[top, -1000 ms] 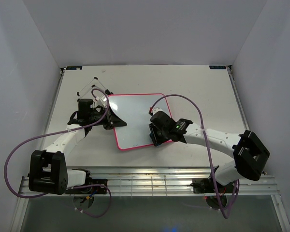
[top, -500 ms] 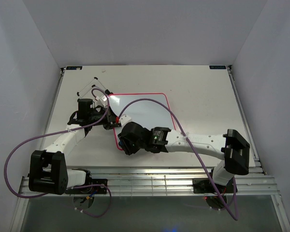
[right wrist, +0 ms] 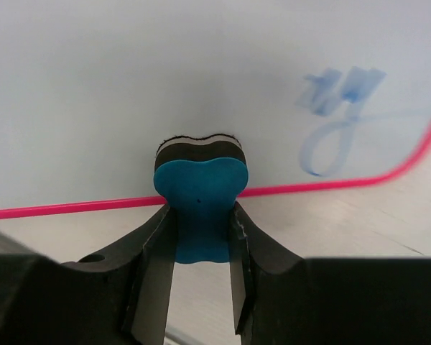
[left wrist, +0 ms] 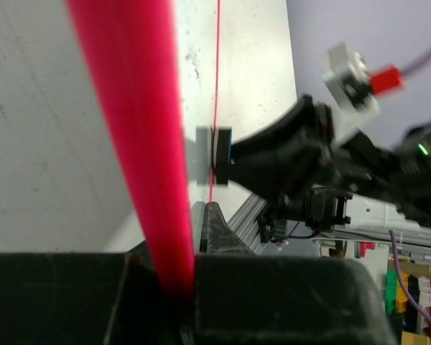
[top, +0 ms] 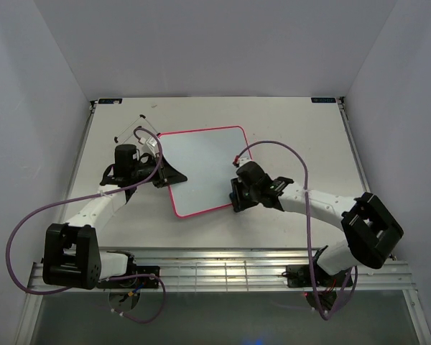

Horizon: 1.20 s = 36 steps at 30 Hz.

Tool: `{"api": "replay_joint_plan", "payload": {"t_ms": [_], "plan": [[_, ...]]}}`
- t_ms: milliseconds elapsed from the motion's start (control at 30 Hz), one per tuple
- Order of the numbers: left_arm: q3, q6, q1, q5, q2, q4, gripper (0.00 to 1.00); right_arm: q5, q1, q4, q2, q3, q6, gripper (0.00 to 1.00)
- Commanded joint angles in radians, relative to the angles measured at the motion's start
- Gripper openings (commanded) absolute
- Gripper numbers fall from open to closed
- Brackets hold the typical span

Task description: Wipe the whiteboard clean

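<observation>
The whiteboard (top: 205,167), white with a pink-red rim, lies mid-table, turned slightly. My left gripper (top: 168,177) is shut on its left edge; in the left wrist view the blurred pink rim (left wrist: 129,136) runs down between my jaws (left wrist: 178,287). My right gripper (top: 235,196) is shut on the blue bone-shaped eraser (right wrist: 201,198), whose felt end presses on the board (right wrist: 165,72) just inside its near right rim. Faint blue writing (right wrist: 337,108) shows to the right of the eraser. The eraser also shows in the left wrist view (left wrist: 220,154).
A thin black wire stand (top: 140,133) stands behind my left gripper at the back left. A slotted metal rail (top: 223,269) runs along the table's near edge. White walls close in the left, right and back sides.
My right gripper swept the eraser from the board's near left corner back to its near right edge. The board shifted a little away and turned. The left gripper kept its hold.
</observation>
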Motion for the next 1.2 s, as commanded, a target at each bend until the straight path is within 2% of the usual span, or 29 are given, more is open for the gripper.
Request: {"api": "replay_joint_plan", "payload": {"t_ms": [0,133,200,433,600,700,767,933,1000,1167], "plan": [[-0.011,0.031,-0.014,-0.096,0.002,-0.114,0.0,-0.028,-0.138,-0.055,0.056,-0.142,-0.087,0.08],[-0.014,0.031,-0.012,-0.061,0.021,-0.108,0.0,-0.113,-0.288,-0.023,0.077,-0.153,-0.147,0.08],[-0.013,0.034,-0.012,-0.036,0.037,-0.105,0.0,-0.165,-0.318,-0.023,0.089,-0.117,-0.179,0.08],[-0.016,0.053,-0.012,0.045,0.081,-0.102,0.0,-0.273,-0.327,-0.039,0.108,-0.003,-0.239,0.08],[-0.01,0.056,-0.012,0.065,0.109,-0.105,0.0,-0.556,-0.323,0.049,0.06,0.034,-0.212,0.08],[-0.008,0.059,-0.014,0.07,0.12,-0.108,0.0,-0.63,-0.321,0.071,0.046,0.057,-0.199,0.08],[-0.006,0.06,-0.012,0.073,0.124,-0.11,0.0,-0.616,-0.321,0.068,0.057,0.077,-0.21,0.08],[-0.006,0.062,-0.012,0.047,0.107,-0.117,0.0,-0.43,-0.353,-0.018,0.14,0.077,-0.251,0.08],[-0.005,0.062,-0.012,0.029,0.092,-0.12,0.0,-0.357,-0.373,-0.026,0.155,0.024,-0.251,0.08],[-0.002,0.057,-0.014,-0.019,0.061,-0.126,0.0,-0.3,-0.439,-0.042,0.122,-0.118,-0.239,0.08]]}}
